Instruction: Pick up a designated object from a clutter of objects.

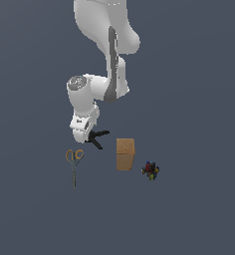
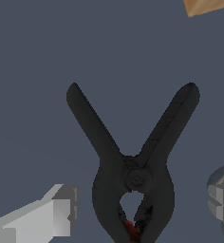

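Observation:
The designated object, a black spring clamp (image 1: 99, 137) (image 2: 133, 161) with two splayed handles and a red tip, lies on the floor. In the exterior view my gripper (image 1: 84, 134) is down at the clamp's jaw end, which it hides. In the wrist view my gripper (image 2: 141, 205) is open. One finger (image 2: 47, 218) stands on each side of the clamp's jaw end, with a gap between each finger and the clamp. The rest of the clutter of objects lies close by.
Orange-handled scissors (image 1: 73, 164) lie toward the exterior view's left of the clamp. A tan box (image 1: 125, 153) (image 2: 209, 5) stands to its right. Further right is a small multicoloured lump (image 1: 150, 170). All rest on a dark grey floor.

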Available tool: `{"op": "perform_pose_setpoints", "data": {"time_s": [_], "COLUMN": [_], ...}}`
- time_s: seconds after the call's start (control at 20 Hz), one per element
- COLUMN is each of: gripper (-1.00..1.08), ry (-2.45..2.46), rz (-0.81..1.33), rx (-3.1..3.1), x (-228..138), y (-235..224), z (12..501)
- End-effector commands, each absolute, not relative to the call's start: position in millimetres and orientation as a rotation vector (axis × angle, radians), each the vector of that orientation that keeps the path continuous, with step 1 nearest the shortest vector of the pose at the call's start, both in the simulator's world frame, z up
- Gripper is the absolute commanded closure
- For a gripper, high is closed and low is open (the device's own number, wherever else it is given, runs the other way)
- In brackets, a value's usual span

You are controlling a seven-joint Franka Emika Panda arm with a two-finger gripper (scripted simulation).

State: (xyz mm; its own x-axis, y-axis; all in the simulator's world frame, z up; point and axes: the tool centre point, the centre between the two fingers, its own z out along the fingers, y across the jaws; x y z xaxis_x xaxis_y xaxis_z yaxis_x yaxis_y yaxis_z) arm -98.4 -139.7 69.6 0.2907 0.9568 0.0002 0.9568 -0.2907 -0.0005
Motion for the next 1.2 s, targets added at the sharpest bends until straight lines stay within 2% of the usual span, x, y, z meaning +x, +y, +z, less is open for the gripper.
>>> {"op": "perform_pose_setpoints", "data": {"time_s": [0.0, 0.9, 0.95, 1.15], "gripper": [-0.92, -0.92, 1.08, 1.08], "ry": [-1.871, -1.875, -1.875, -1.875], "rz": [0.000, 0.000, 0.000, 0.000], "rx": [-2.523, -2.521, -2.521, -2.521], "x": [-98, -99, -99, -99], "y": [-140, -140, -140, -140], "z": [69, 20, 20, 20]}}
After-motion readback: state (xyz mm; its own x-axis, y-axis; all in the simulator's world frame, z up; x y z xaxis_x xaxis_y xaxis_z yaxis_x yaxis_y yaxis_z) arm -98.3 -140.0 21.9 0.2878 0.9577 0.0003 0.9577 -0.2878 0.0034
